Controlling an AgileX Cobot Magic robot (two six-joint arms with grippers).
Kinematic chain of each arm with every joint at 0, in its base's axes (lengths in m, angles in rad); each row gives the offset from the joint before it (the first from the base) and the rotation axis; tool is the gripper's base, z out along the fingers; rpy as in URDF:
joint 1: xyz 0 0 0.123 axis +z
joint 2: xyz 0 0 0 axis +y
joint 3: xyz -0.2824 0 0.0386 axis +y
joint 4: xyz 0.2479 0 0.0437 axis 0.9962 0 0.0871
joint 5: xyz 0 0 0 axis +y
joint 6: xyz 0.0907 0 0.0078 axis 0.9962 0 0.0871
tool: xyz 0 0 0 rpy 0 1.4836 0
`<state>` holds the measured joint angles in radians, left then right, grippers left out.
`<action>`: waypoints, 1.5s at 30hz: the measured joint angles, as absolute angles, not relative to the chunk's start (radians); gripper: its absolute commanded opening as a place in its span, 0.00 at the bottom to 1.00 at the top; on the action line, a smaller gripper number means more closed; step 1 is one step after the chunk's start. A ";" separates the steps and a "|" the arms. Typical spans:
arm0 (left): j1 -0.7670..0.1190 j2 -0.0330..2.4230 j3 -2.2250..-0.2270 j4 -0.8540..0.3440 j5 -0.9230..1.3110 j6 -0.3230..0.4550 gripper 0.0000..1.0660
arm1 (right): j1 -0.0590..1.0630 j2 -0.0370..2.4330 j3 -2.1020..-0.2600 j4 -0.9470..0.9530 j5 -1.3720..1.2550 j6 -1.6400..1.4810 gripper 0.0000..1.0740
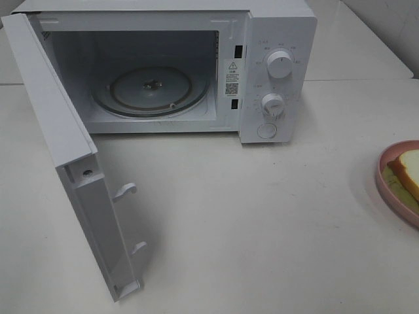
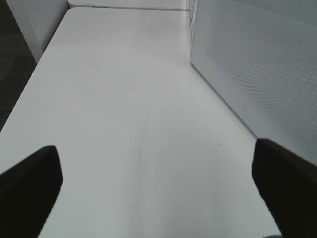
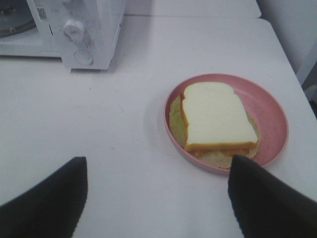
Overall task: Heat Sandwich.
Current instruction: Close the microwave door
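The microwave (image 1: 163,72) stands with its door (image 1: 72,163) swung wide and its glass turntable (image 1: 152,90) bare, while the sandwich (image 3: 215,116) lies on the pink plate (image 3: 270,106), not yet lifted or heated. My right gripper (image 3: 156,193) hovers spread open, the sandwich just ahead of its fingers and untouched. My left gripper (image 2: 156,188) hangs wide open and empty over bare table (image 2: 124,99) beside the door.

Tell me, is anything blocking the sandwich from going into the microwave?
Nothing visible. The sandwich sits on its pink plate, bare table lies between, and the microwave door hangs wide open.
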<state>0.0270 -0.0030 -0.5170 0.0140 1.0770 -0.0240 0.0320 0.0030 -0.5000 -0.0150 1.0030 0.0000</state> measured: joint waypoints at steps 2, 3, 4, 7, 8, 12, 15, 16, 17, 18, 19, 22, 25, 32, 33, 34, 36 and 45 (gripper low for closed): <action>0.027 -0.003 -0.517 0.014 1.077 -0.024 0.94 | 0.027 -0.004 -0.500 -0.015 1.003 0.000 0.71; 0.027 -0.003 -0.517 0.014 1.077 -0.024 0.94 | 0.025 -0.004 -0.500 -0.015 1.003 0.000 0.71; 0.027 -0.003 -0.517 0.014 1.077 -0.024 0.94 | 0.024 -0.004 -0.500 -0.015 1.003 0.000 0.71; 0.027 -0.003 -0.517 0.014 1.077 -0.024 0.94 | 0.024 -0.004 -0.500 -0.015 1.003 0.000 0.71; 0.027 -0.003 -0.517 0.014 1.077 -0.024 0.94 | 0.024 -0.004 -0.500 -0.015 1.003 0.000 0.71; 0.027 -0.003 -0.517 0.014 1.077 -0.024 0.94 | 0.024 -0.004 -0.500 -0.015 1.003 0.000 0.70; 0.027 -0.003 -0.517 0.014 1.077 -0.024 0.94 | 0.024 -0.004 -0.500 -0.015 1.003 0.000 0.70; 0.027 -0.003 -0.517 0.014 1.077 -0.024 0.94 | 0.024 -0.004 -0.500 -0.015 1.003 0.000 0.70; 0.027 -0.003 -0.517 0.014 1.077 -0.024 0.94 | 0.024 -0.004 -0.500 -0.015 1.003 0.000 0.70; 0.027 -0.003 -0.517 0.014 1.077 -0.024 0.94 | 0.024 -0.004 -0.500 -0.015 1.003 0.000 0.70; 0.027 -0.003 -0.517 0.014 1.077 -0.024 0.94 | 0.024 -0.004 -0.500 -0.015 1.003 0.000 0.70; 0.027 -0.003 -0.517 0.014 1.077 -0.024 0.94 | 0.024 -0.004 -0.500 -0.015 1.003 0.000 0.70; 0.027 -0.003 -0.517 0.014 1.077 -0.024 0.94 | 0.024 -0.004 -0.500 -0.015 1.003 0.000 0.70; 0.027 -0.003 -0.517 0.014 1.077 -0.024 0.94 | 0.024 -0.004 -0.500 -0.015 1.003 0.000 0.70; 0.027 -0.003 -0.517 0.014 1.077 -0.024 0.94 | 0.024 -0.004 -0.500 -0.015 1.003 0.000 0.70; 0.027 -0.003 -0.517 0.014 1.077 -0.024 0.94 | 0.024 -0.004 -0.500 -0.015 1.003 0.000 0.70; 0.027 -0.003 -0.517 0.014 1.077 -0.024 0.94 | 0.024 -0.004 -0.500 -0.015 1.003 0.000 0.70; 0.027 -0.003 -0.517 0.014 1.077 -0.024 0.94 | 0.024 -0.004 -0.500 -0.015 1.003 0.000 0.69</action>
<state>0.0270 -0.0030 -0.5170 0.0140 1.0770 -0.0240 0.0240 -0.0040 -0.5000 -0.0150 1.0030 0.0000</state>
